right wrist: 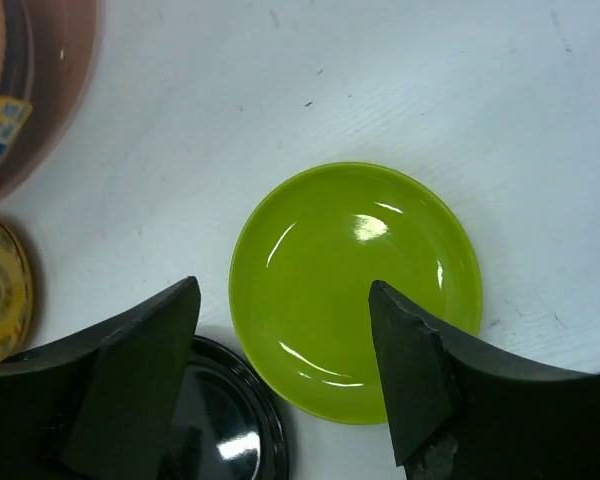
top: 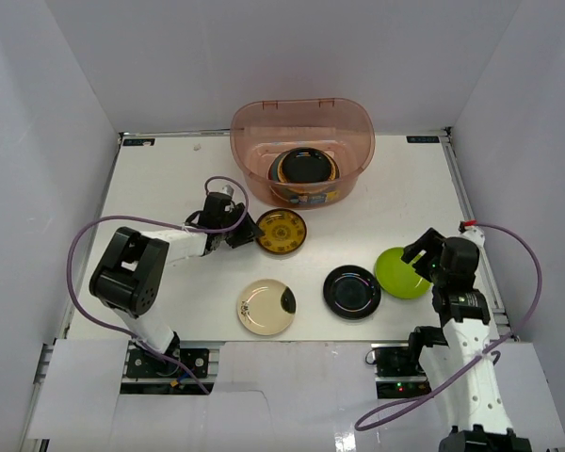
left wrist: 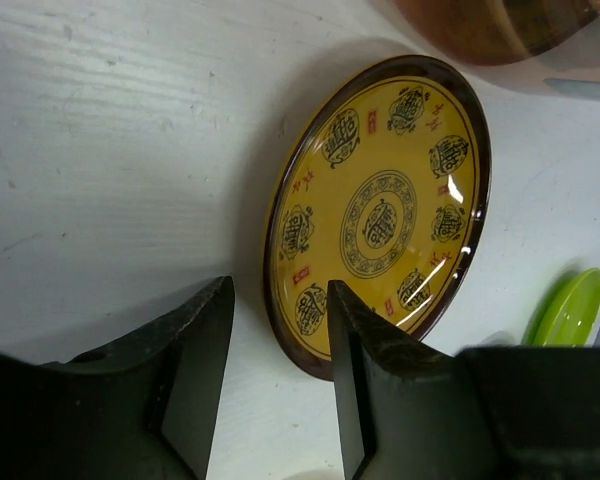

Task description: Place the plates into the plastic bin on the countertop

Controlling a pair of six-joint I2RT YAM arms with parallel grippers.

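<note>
The plastic bin (top: pixel 301 132) stands at the back of the countertop (top: pixel 169 179) and holds stacked plates, a glossy black one (top: pixel 304 167) on top. A yellow patterned plate (top: pixel 281 232) lies in front of it. My left gripper (top: pixel 252 233) is at that plate's left edge. In the left wrist view the yellow plate's (left wrist: pixel 380 215) rim sits between the open jaws of the left gripper (left wrist: pixel 278 290), untouched on the left side. A lime green plate (right wrist: pixel 355 285) lies flat on the right, with my right gripper (right wrist: pixel 283 285) open over its right edge.
A cream plate with a black patch (top: pixel 266 307) and a second black plate (top: pixel 351 291) lie near the front edge, the black one touching the green plate (top: pixel 400 273). White walls close in the table on three sides.
</note>
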